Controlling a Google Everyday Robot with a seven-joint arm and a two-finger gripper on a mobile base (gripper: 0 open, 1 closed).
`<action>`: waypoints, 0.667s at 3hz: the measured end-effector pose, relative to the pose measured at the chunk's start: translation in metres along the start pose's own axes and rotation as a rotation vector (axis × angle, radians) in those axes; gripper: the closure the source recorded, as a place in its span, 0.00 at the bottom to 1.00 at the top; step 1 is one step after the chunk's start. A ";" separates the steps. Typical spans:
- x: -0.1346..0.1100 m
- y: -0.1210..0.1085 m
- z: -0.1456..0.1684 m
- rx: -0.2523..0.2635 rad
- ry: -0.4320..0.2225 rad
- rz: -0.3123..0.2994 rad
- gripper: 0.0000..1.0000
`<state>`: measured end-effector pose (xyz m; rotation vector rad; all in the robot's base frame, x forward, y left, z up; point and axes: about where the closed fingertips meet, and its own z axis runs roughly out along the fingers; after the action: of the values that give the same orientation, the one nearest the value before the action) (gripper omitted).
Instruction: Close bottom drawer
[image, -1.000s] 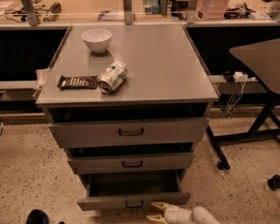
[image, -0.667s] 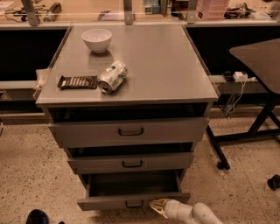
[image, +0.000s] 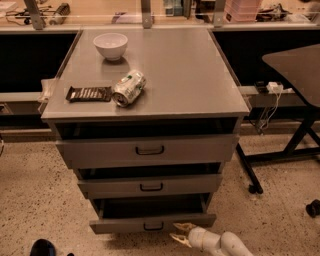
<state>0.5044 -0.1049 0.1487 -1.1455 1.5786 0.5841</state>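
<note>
The grey cabinet has three drawers, all partly pulled out. The bottom drawer (image: 120, 224), with the narrowest front and a small dark bar handle (image: 153, 226), sticks out the furthest, and its dark inside shows. My gripper (image: 176, 233) is low on the floor side, just right of the handle. Its pale fingertips (image: 181, 226) are spread open and point left at the drawer's front, at or very near its lower right edge. It holds nothing.
On the cabinet top (image: 190, 75) are a white bowl (image: 110, 45), a crushed can (image: 129, 88) and a dark snack bar (image: 89, 93). A black table leg with a caster (image: 252, 180) stands to the right. A dark object (image: 42, 247) lies on the floor at lower left.
My gripper has edged up and left against the bottom drawer's front. The drawer front has moved slightly inward.
</note>
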 end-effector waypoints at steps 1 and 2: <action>-0.001 -0.006 0.003 0.026 -0.013 -0.006 0.09; 0.002 -0.015 0.006 0.054 -0.024 -0.001 0.00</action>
<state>0.5209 -0.1071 0.1476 -1.0953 1.5646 0.5495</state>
